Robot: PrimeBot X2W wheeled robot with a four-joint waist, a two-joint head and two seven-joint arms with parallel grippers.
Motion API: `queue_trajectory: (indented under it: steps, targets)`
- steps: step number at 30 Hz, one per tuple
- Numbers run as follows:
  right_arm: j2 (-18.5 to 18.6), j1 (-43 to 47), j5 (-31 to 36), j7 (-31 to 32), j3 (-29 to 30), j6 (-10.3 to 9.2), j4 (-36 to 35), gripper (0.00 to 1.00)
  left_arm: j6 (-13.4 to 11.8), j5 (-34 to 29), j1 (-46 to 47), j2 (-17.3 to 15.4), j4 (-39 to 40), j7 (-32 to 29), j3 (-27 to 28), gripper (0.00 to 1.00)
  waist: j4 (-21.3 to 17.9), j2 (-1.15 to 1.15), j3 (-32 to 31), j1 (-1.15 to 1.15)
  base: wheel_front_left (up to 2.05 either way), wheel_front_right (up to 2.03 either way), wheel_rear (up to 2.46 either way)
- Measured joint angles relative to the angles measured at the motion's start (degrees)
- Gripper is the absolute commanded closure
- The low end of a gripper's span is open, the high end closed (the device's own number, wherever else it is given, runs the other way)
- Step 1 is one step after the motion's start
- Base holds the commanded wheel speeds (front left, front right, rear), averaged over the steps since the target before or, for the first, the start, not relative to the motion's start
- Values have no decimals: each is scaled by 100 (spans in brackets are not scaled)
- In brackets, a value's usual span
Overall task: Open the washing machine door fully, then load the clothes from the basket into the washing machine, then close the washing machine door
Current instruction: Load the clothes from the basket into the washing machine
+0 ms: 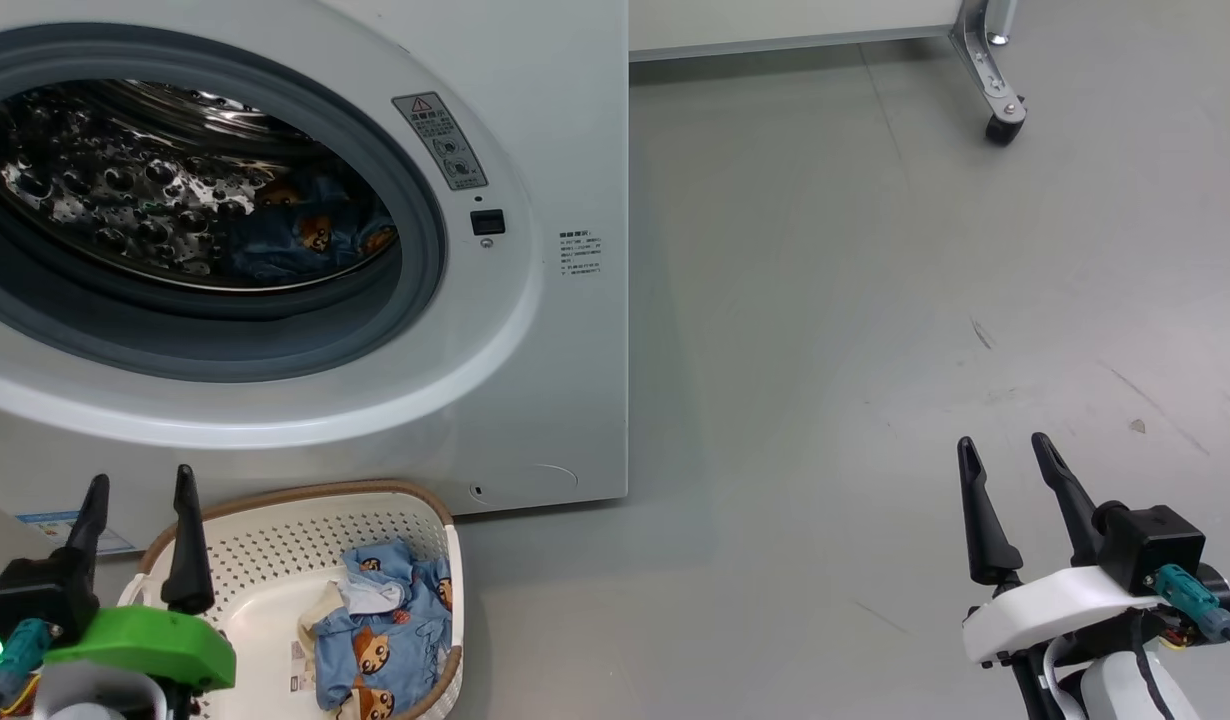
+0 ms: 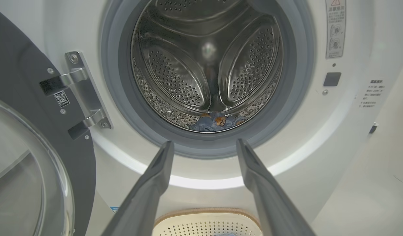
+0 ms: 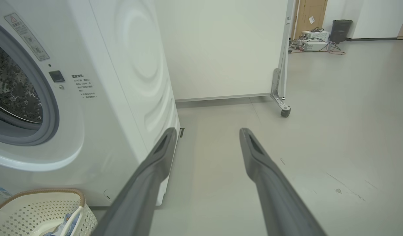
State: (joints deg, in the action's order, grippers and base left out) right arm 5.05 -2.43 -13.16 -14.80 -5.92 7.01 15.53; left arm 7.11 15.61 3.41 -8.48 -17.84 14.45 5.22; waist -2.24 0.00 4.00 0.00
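Loading step, by judgement about halfway. At the left edge of the left wrist view: the door (image 2: 34, 147), swung wide on its hinge. In the upper left of the head view: the machine (image 1: 535, 380), with one blue piece (image 1: 310, 230) lying low in the drum (image 1: 125, 180). At the bottom of that view, left of centre: the basket (image 1: 305, 545) on the floor (image 1: 825, 350) just before the machine, with the clothes (image 1: 375, 630) heaped in its right half.

Lower left: the left pincer (image 1: 140, 478), released, fingers (image 1: 187, 540) wide apart and grasping nothing, beside the basket's left rim. Lower right: the right pincer (image 1: 1003, 440), also released and empty, well apart from basket and machine, over bare floor.

Possible trouble from here, by judgement. Could pinch only a loose fold and lose the rest back into the basket or onto the floor. Could catch a fingertip in the perforated wall and drag or tip the light basket. Could leave a sleeve hanging over the grey gasket (image 2: 118, 98) and then trap it when closing the door. Could knock the open door with the left arm on the way up to the drum, because of its place close on that side.
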Motion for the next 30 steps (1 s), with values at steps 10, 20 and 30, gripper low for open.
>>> queue_trajectory:
  steps: [10,20,30]
  targets:
    - [-4,93,-1,1,2,0,-108,0,0,-199,-616,76,348,0,-53,0,118,0,-80,0,0,0,0]
    - [-4,166,-1,1,0,0,-177,0,0,-272,-781,220,602,0,-21,0,148,0,-53,0,0,0,0]
    - [-4,179,-2,1,5,0,-249,0,0,-298,-872,310,765,0,3,0,154,0,57,0,0,0,0]
